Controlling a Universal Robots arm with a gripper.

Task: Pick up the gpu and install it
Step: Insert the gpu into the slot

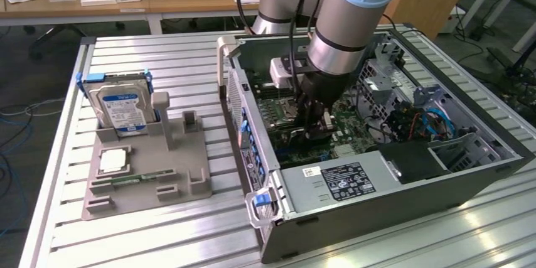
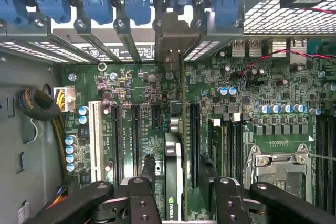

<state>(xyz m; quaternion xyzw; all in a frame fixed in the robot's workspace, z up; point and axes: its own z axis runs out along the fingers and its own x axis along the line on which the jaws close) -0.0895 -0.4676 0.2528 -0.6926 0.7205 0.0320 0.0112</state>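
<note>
The gpu (image 2: 173,182) stands on edge inside the PC case (image 1: 469,183), seen edge-on in the wrist view w/ a small green logo near its lower end, set over the motherboard (image 2: 210,93) among the long black expansion slots. Its metal bracket end (image 2: 170,40) reaches up to the row of blue slot latches (image 2: 136,1) at the case's rear wall. Whether the card is fully seated in its slot can't be told.

The gripper (image 2: 178,195) straddles the card: one black finger (image 2: 143,200) on each side, jaws spread wide, w/ a gap visible between each finger and the card, so it doesn't look clamped; contact can't be ruled out entirely. In the exterior view the gripper (image 1: 317,127) reaches down into the middle of the open case, below the arm's grey wrist (image 1: 343,36).

Near the card: a white slot (image 2: 95,140), blue-topped capacitors (image 2: 71,153), the CPU socket (image 2: 278,166).

On the slatted metal table (image 1: 150,236), toward the exterior view's left & well apart from the case, a grey fixture tray (image 1: 180,174) holds an upright hard drive (image 1: 122,108) w/ blue-white label, a green memory stick (image 1: 138,179) lying flat & a small square chip (image 1: 113,160).
</note>
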